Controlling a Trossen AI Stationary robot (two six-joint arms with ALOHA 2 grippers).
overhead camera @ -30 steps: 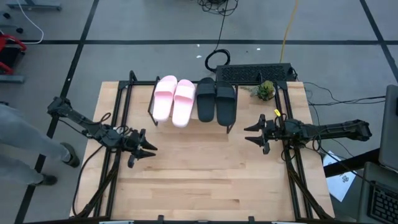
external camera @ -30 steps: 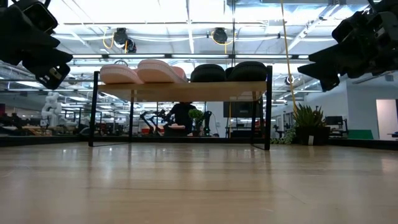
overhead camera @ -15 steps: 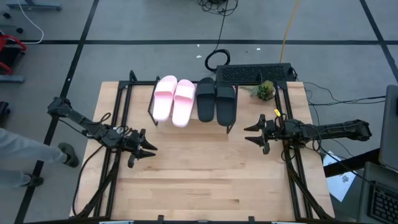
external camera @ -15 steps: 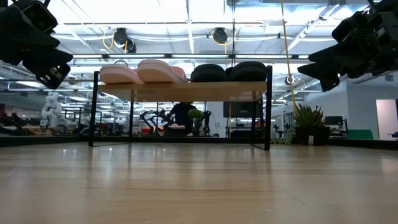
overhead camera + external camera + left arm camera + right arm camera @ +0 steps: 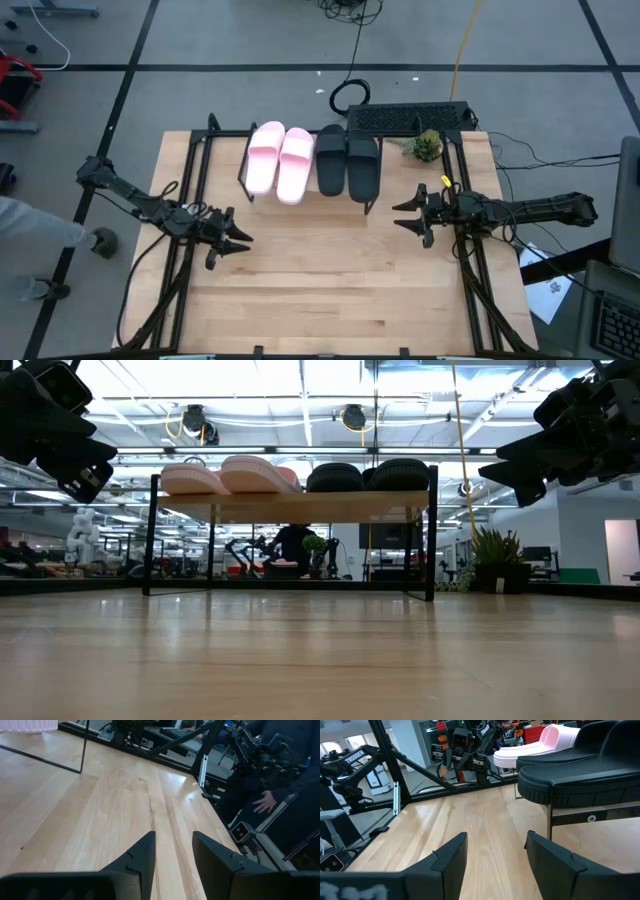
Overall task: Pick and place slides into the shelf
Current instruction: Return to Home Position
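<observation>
I log pink pair (image 5: pixel 281 160), black pair (image 5: pixel 347 162) on shelf (image 5: pixel 300 507): parallel, long axes across plank depth. Left gripper (image 5: pixel 232 250), right gripper (image 5: pixel 398 216): fingers apart, empty.

2 pink slides (image 5: pixel 280 160), 2 black slides (image 5: pixel 347 165), light wooden shelf (image 5: pixel 300 508).

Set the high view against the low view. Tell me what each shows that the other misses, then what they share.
Only the high view: the keyboard beyond the shelf and a person's leg left of the table. Only the low view: the open gap under the shelf and the ceiling lights. Both: pink slides and black slides side by side on the shelf, left gripper and right gripper open, holding nothing.
</observation>
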